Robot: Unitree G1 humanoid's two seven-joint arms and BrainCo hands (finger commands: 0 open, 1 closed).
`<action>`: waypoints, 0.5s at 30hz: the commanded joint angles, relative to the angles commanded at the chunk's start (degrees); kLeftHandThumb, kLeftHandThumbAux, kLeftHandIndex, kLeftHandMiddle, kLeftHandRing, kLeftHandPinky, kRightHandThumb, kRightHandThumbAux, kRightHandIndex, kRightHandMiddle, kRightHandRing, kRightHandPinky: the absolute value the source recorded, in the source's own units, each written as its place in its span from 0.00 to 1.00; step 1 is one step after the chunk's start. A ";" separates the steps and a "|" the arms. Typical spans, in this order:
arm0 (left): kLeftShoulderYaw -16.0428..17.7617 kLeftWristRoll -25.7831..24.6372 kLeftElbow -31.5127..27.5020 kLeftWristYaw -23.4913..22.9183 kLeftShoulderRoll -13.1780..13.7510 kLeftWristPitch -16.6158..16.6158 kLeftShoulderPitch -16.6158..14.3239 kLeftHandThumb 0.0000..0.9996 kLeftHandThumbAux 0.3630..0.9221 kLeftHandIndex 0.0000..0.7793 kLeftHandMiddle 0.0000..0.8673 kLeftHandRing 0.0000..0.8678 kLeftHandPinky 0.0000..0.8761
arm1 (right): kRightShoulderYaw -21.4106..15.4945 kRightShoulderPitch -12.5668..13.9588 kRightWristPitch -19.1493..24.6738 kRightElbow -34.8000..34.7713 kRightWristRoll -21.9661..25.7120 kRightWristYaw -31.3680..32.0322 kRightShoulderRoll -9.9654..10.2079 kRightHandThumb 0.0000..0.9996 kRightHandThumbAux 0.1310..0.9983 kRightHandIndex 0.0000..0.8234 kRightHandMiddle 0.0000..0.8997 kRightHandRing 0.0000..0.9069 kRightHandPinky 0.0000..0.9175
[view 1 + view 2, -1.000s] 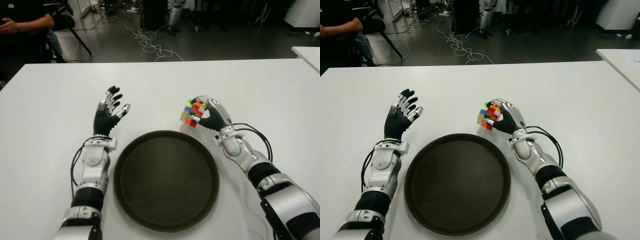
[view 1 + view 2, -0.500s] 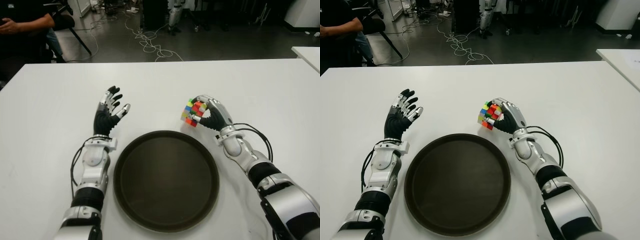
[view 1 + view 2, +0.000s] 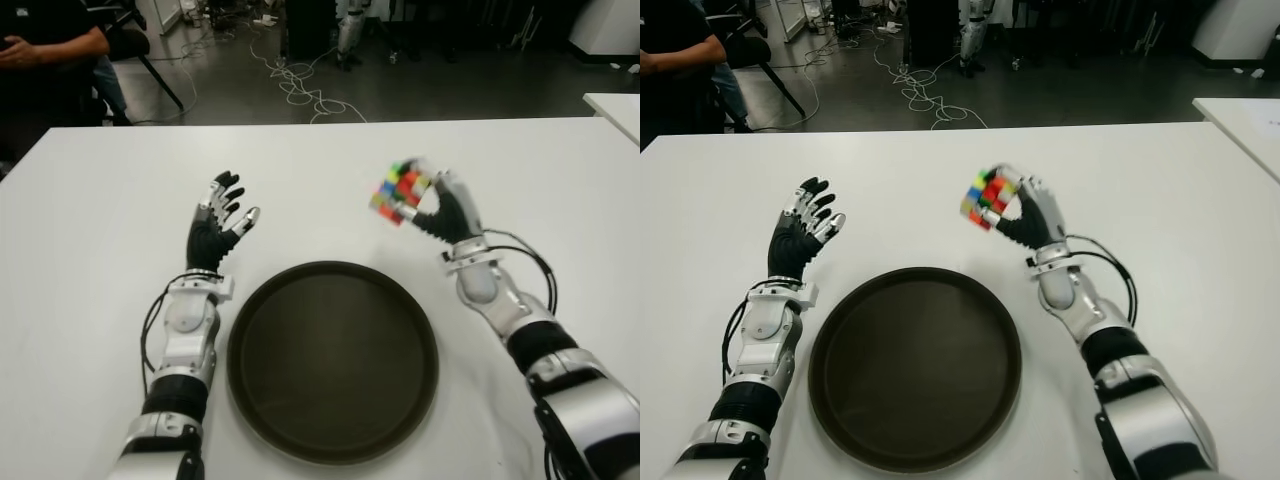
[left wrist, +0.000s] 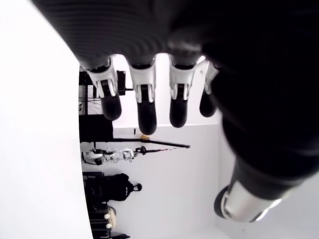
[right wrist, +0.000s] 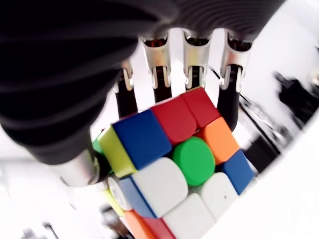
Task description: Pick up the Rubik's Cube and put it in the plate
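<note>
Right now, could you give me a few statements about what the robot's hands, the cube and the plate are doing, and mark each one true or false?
1. The right hand grips the Rubik's Cube. True.
2. The cube lies in the plate. False: it is held beyond the plate's far rim, not in it.
3. The left hand holds nothing, its fingers spread. True.
4. The plate holds a second cube. False: nothing lies in it.
5. A person sits beyond the white table. True.

The cube (image 3: 402, 190) is motion-blurred in the upper right; the right robot hand (image 3: 447, 208) hides its far side.
</note>
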 joint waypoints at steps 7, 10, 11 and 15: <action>0.02 0.22 -0.08 0.53 -0.01 0.30 -0.02 0.05 0.68 0.08 0.16 0.14 0.12 | 0.46 1.47 -4.02 -2.66 -2.60 -2.70 -0.42 0.83 0.65 0.47 0.61 0.70 0.73; -0.15 0.58 -0.69 0.87 0.10 0.75 0.19 0.04 0.67 0.08 0.16 0.14 0.12 | 0.93 1.83 -6.22 -3.85 -2.65 -1.45 -0.45 0.83 0.65 0.46 0.61 0.70 0.73; -0.20 0.68 -0.84 0.97 0.13 0.87 0.25 0.04 0.67 0.08 0.16 0.14 0.12 | 0.97 1.93 -6.66 -4.09 -2.57 -1.01 -0.48 0.83 0.65 0.46 0.61 0.70 0.73; -0.39 1.16 -1.32 1.34 0.31 1.53 0.31 0.03 0.69 0.09 0.16 0.15 0.13 | 1.72 3.23 -7.49 -5.96 -1.98 2.56 -0.55 0.83 0.65 0.47 0.61 0.71 0.73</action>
